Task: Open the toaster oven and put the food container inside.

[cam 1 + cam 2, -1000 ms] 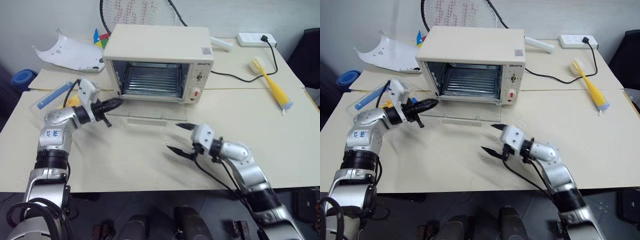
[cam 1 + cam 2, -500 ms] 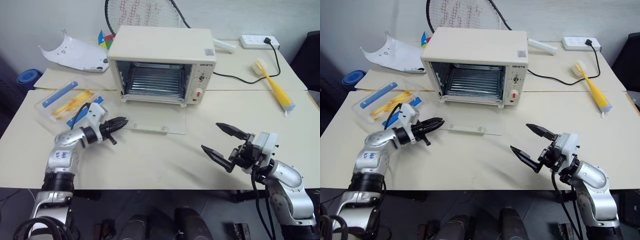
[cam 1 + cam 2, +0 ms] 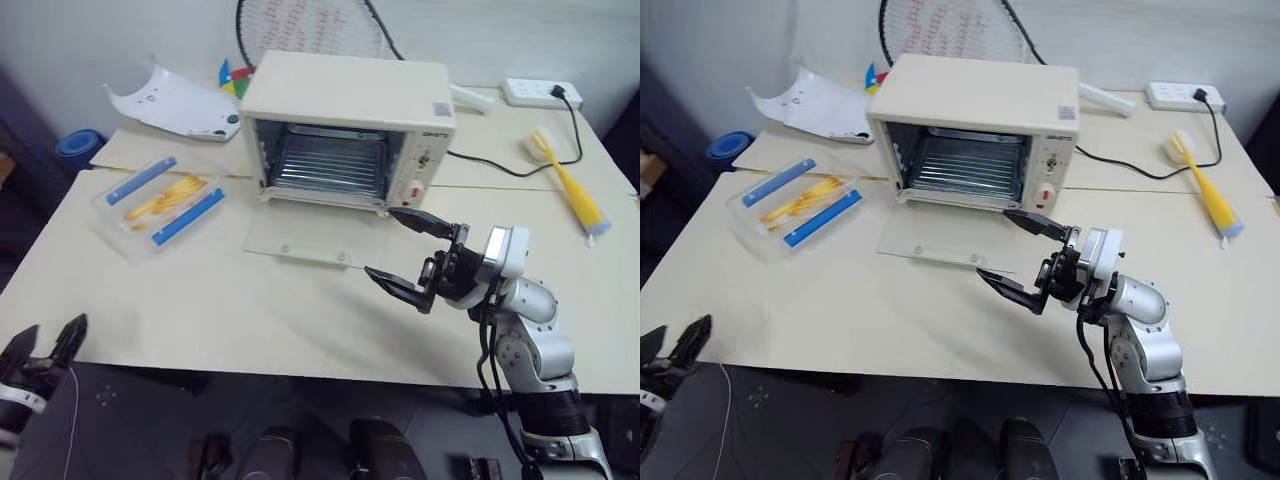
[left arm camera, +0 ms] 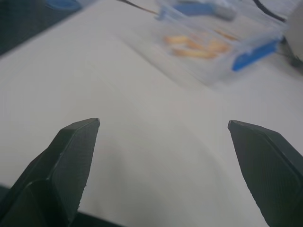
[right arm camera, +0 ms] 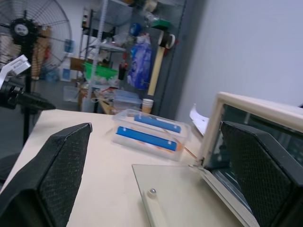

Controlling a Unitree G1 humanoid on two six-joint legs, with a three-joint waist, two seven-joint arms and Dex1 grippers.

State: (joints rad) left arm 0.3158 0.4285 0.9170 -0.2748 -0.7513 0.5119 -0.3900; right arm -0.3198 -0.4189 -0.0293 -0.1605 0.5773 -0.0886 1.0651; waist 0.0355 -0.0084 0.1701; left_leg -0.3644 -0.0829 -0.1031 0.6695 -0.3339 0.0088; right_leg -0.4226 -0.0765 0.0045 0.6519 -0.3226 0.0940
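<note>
- The left gripper has pulled back from the oven door to the worktop's near-left corner, at 8 o'clock in the head view. Its fingers, pressed together a second ago, are now spread wide and hold nothing.
- The glass door lies flat, so the opening step looks done.
- The right gripper has lifted and hovers in front of the door, at 4 o'clock from the oven, fingers spread, empty.
- The container sits untouched on the worktop at 9 o'clock from the oven, clips on; fetching it looks like the next job.
- A small dark brand mark is printed above the knobs, too small to read.
</note>
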